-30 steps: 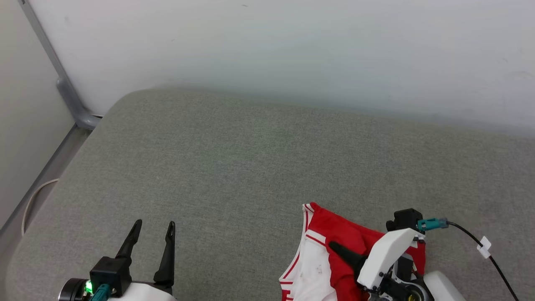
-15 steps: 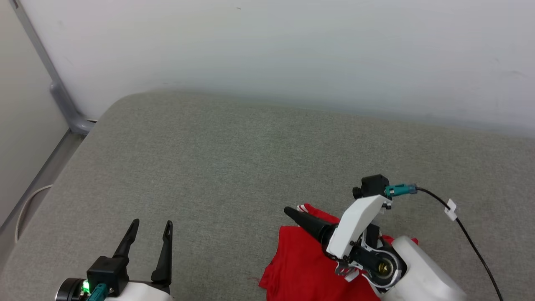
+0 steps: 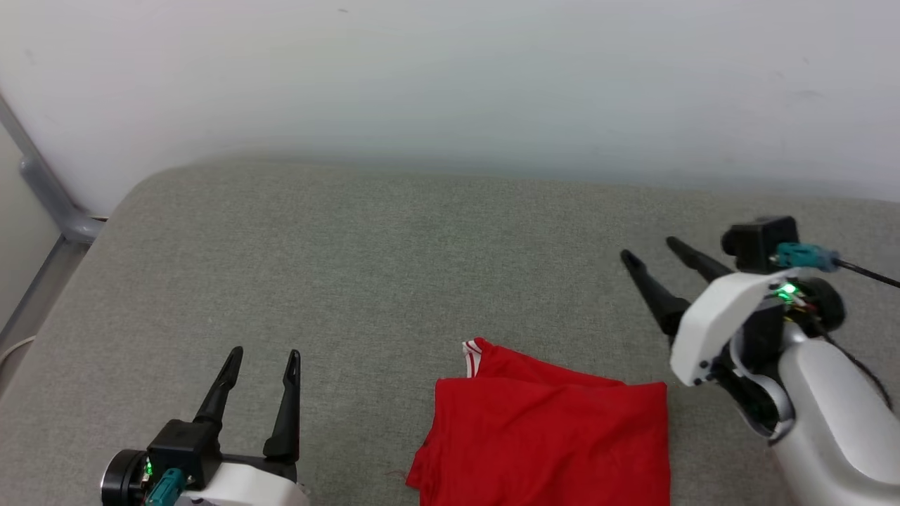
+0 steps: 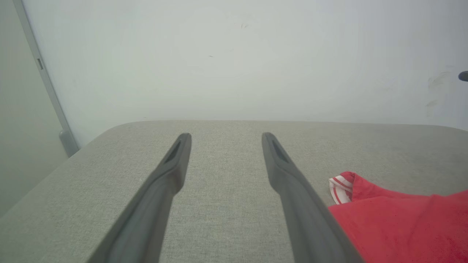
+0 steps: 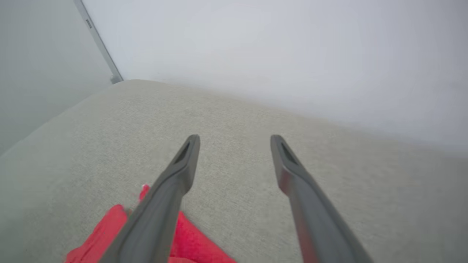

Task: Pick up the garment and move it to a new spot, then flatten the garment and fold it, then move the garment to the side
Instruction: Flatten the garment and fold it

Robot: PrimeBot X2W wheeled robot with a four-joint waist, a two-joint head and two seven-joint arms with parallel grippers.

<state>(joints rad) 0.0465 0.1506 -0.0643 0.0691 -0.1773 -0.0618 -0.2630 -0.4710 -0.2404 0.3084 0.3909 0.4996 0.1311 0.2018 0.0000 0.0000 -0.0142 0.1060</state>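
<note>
1. My left gripper [image 3: 266, 351] sits at the near left, well above the grey pad [image 3: 394, 267]. Its fingers are spread wide with nothing between them.
2. My right gripper [image 3: 648, 249] is out at the right, farther off than the left one. Its fingers are also parted and empty, and they point far and slightly left.
3. The garment [image 3: 548, 436] lies on the pad at the near middle, between my two grippers and closer to the right one. In the head view neither gripper touches it.
4. It is folded into a rough rectangle with a plain red face up and a few soft creases. Its near edge runs off the bottom of the head view, so I cannot tell where it ends.
5. A bit of striped trim [image 3: 472, 355] (red and white) pokes out at the fold's far left corner.
6. In my left wrist view the red cloth lies just right of that gripper's right finger, with the trim on its far side.
7. In my right wrist view the cloth shows near and left, partly behind the left finger. That view is slightly blurred, but I can still make out the cloth's folds.
8. A pale wall [image 3: 450, 77] rises beyond the pad's far edge, and a grey post [image 3: 49, 204] stands at the far left.
9. A black cable [image 3: 868, 274] leads off right from my right wrist.
</note>
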